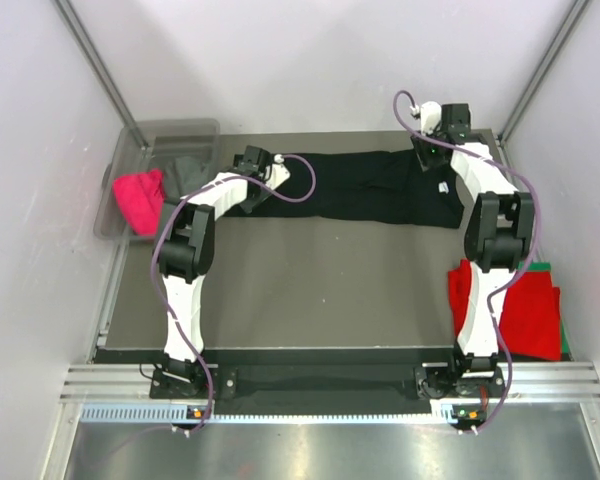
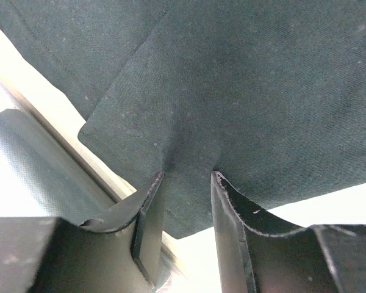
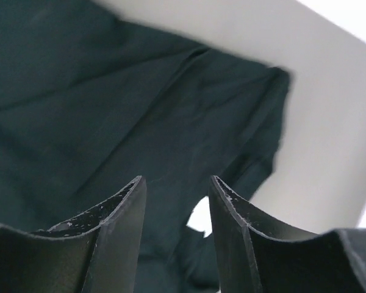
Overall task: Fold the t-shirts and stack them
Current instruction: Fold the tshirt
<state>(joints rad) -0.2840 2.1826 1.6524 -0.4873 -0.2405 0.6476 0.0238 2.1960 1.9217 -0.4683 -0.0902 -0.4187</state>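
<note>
A large black t-shirt (image 1: 360, 190) lies stretched left to right across the back of the table, with a tiny pale mark (image 1: 443, 187) near its right end. My left gripper (image 1: 270, 177) is at its left end. In the left wrist view the jaws (image 2: 188, 174) stand part open over the black cloth (image 2: 232, 91). My right gripper (image 1: 428, 158) is over the shirt's right end. In the right wrist view it (image 3: 175, 180) stands open above the black cloth (image 3: 79, 110). A red shirt (image 1: 515, 310) lies on a green one (image 1: 543, 268) at the right.
A translucent grey tub (image 1: 165, 130) stands at the back left corner, holding a pink shirt (image 1: 140, 198) and a grey one (image 1: 187, 170). White walls close in the table on three sides. The right arm (image 1: 495, 230) stands beside the red shirt.
</note>
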